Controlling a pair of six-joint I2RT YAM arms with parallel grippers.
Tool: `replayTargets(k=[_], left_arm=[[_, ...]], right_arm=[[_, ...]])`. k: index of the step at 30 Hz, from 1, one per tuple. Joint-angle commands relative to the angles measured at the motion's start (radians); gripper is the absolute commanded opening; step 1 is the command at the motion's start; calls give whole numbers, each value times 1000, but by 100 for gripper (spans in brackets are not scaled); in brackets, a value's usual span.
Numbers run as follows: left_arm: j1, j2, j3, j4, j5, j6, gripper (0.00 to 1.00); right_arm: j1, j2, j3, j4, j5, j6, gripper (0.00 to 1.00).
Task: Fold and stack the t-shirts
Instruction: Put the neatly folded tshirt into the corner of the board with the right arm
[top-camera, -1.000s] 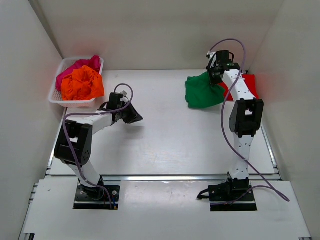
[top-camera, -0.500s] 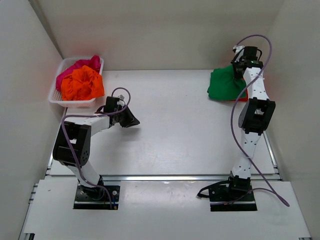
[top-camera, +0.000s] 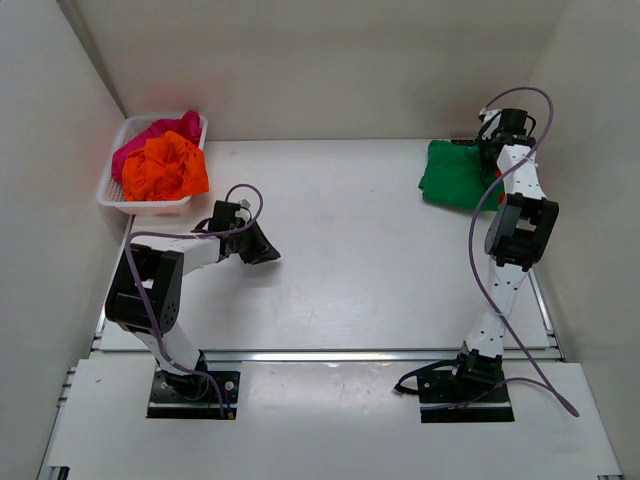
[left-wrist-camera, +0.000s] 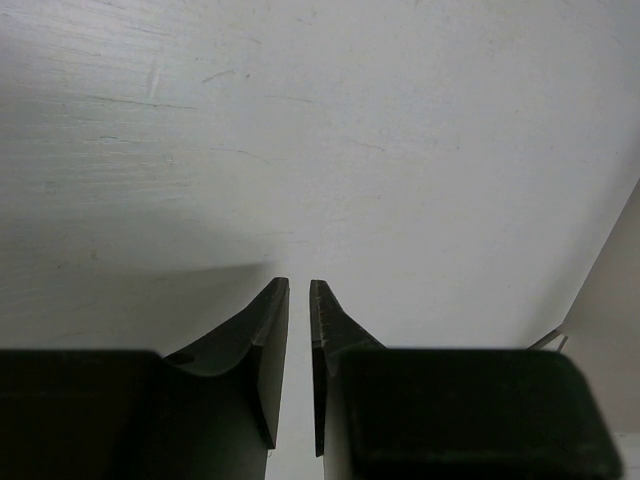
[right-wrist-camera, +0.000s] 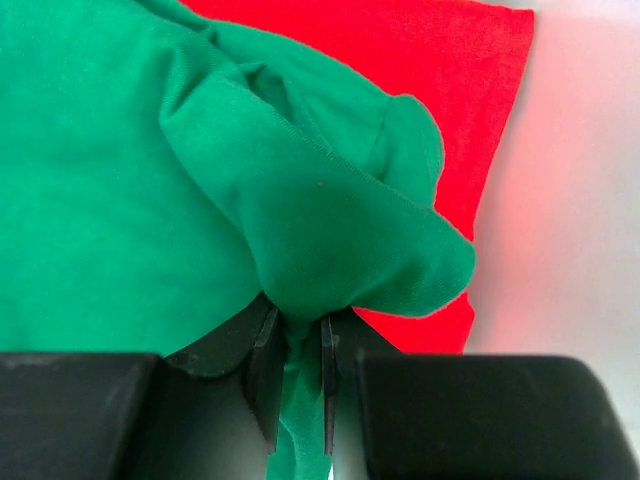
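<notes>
Wrist view alone shows right hand (right-wrist-camera: 297, 326) pinching green shirt (right-wrist-camera: 120, 180).

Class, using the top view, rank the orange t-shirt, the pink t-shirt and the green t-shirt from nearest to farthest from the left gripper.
Measured from the left gripper:
1. orange t-shirt, in the basket at the far left.
2. pink t-shirt, behind the orange one in the same basket.
3. green t-shirt, over on the far right side.
</notes>
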Motion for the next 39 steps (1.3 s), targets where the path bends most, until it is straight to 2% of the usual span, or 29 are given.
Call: replayTargets(k=[1, 6, 14, 18, 21, 25, 26, 28, 30, 32, 33, 39], left_arm=[[-12, -52, -8, 17, 17, 11, 26], [-17, -53, -8, -2, 7, 13, 26], [-35, -52, 2, -32, 3, 25, 26], [-31, -36, 10, -29, -2, 16, 26], [-41, -27, 16, -29, -3, 16, 27], [-52, -12, 21, -34, -2, 23, 27], [-54, -13, 18, -34, 0, 13, 27], [-50, -19, 15, -40, -5, 11, 28], [-44, -33, 11, -48, -2, 16, 28], [-40, -39, 13, -52, -3, 19, 28], [-35, -42, 10, -57, -9, 14, 28], [-49, -56, 30, -86, 1, 20, 28]], right_arm=[[-16, -93, -20, 86, 20, -59, 0], [-39, -147, -89, 178, 8, -106, 0], [-62, -129, -171, 380, 33, -171, 0], [-90, -92, -150, 418, -33, -152, 0], [-87, -67, -162, 451, -7, -146, 10], [-66, -31, -175, 533, 92, -171, 14], [-61, -28, -165, 544, 95, -169, 17], [-52, -11, -164, 592, 120, -168, 32], [-36, -6, -181, 632, 169, -182, 64], [-20, -9, -208, 665, 224, -195, 81], [-15, -11, -216, 676, 232, -194, 87], [17, -93, -173, 664, 287, -186, 95]])
